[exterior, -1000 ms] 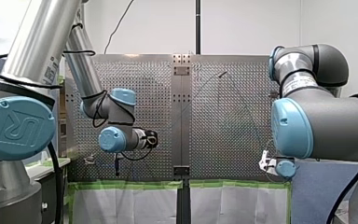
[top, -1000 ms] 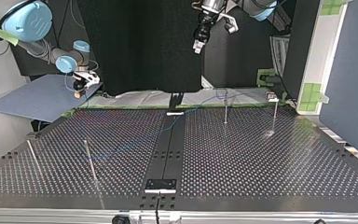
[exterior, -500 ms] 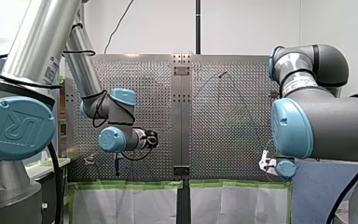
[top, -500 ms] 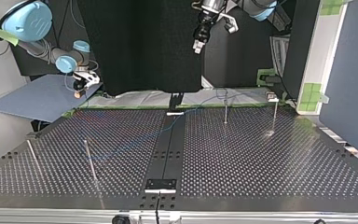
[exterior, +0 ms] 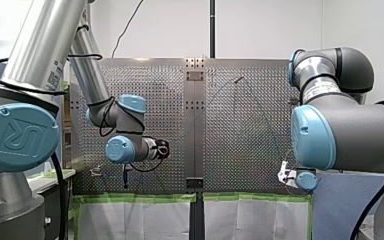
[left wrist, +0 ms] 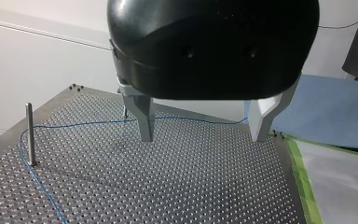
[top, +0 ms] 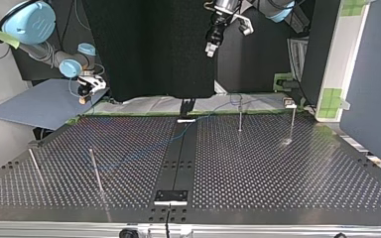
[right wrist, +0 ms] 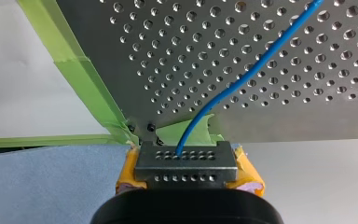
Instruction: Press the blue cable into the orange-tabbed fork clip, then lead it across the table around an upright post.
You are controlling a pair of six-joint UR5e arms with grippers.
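The perforated table (top: pixel 278 168) took up most of what we saw. In the front view our left arm (exterior: pixel 95 85) reached over it from the left, and our right arm (exterior: pixel 340 130) bulked at the right. A blue sheet (top: pixel 34 104) lay off the table's far corner at the top view's left. Green tape (right wrist: pixel 77 74) edged the table there.

Our left hand (top: pixel 211 48) hung well above the far edge, a little right of the top view's middle. In the left wrist view, the left hand (left wrist: pixel 203 126) had its metal fingers (left wrist: pixel 142 116) spread wide, with table and a run of the blue cable showing between them.

Our right hand (top: pixel 86 94) hung past the taped corner, over the blue sheet. In its own wrist view, the right hand (right wrist: pixel 186 161) had its yellow pads (right wrist: pixel 130 170) apart, on either side of a grey metal block, and the blue cable (right wrist: pixel 242 79) rose from the block and ran out over the holes.

Four upright posts stood on the table in the top view. Two stood at the near left (top: pixel 95 171) and two at the far right (top: pixel 239 118).

In the top view the blue cable (top: pixel 144 151) showed as a faint line slanting across the table from the near left towards the far right. In the left wrist view it lay on the table and bent around a post (left wrist: pixel 29 133). From there one run passed beyond the spread fingers, and the other came towards the camera.
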